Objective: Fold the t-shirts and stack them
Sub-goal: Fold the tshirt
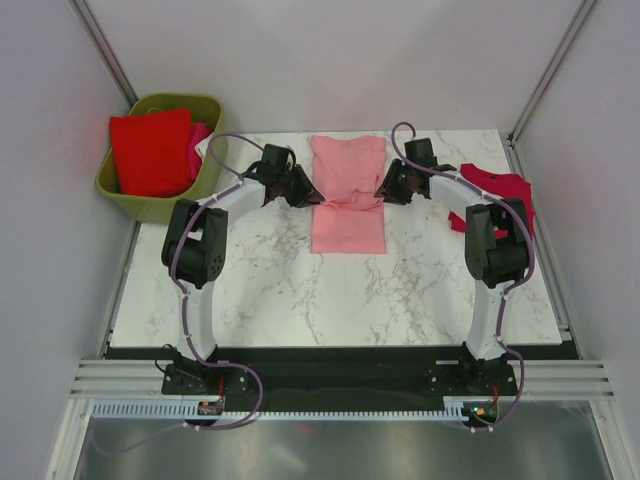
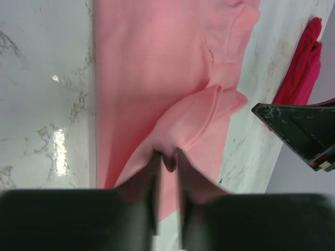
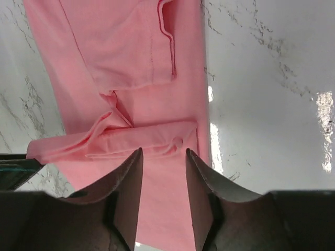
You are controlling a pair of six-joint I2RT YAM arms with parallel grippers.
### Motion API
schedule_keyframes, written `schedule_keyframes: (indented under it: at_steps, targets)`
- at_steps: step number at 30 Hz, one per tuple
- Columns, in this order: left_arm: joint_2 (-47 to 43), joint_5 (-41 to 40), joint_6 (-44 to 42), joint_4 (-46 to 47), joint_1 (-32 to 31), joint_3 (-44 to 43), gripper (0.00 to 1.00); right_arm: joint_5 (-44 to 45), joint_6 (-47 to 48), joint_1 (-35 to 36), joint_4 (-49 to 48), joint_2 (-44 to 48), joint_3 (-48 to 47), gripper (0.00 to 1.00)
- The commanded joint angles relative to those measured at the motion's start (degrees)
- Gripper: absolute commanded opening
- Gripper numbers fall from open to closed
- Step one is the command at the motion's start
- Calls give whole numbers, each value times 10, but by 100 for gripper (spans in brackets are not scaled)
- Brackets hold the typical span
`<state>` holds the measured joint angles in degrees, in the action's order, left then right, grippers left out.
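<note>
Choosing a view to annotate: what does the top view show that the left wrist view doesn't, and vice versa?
Top only: the basket holding a red shirt. Left wrist only: the left gripper pinching a fold of the pink shirt. Both: that pink shirt, the crimson shirt and the table.

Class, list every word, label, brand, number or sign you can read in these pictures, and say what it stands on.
None can be read. The light pink t-shirt, the red t-shirt in the olive-green basket and the crimson t-shirt are plain.
</note>
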<state>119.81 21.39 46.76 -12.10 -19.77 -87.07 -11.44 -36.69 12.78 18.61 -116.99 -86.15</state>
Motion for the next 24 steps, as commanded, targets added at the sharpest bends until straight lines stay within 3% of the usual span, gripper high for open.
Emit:
schedule_keyframes:
  at_steps: [1,2,3,5,10,15,19,24]
  targets:
    - [5,8,-28,2,4,-28,45,7,9,-5,-11,-10,-38,48]
    - [2,-5,-30,-8,5,-28,56,8,11,-6,-12,-7,-38,62]
    - [-11,-15,-37,-12,5,-23,66,6,15,-5,-13,6,-31,66]
    - [-31,-23,-43,-14,5,-10,70,8,20,-4,-14,23,-17,68]
    - [-107,-40,-55,-10,0,95,71,-2,22,-1,-55,126,126,65]
    - [-178,-52,-66,7,-22,206,68,-26,30,3,-104,197,275,56]
    - [-210,-52,-66,29,-28,264,64,-35,46,10,-103,210,301,49]
    - [-203,-57,-71,31,-37,282,61,-30,54,30,-96,196,306,46]
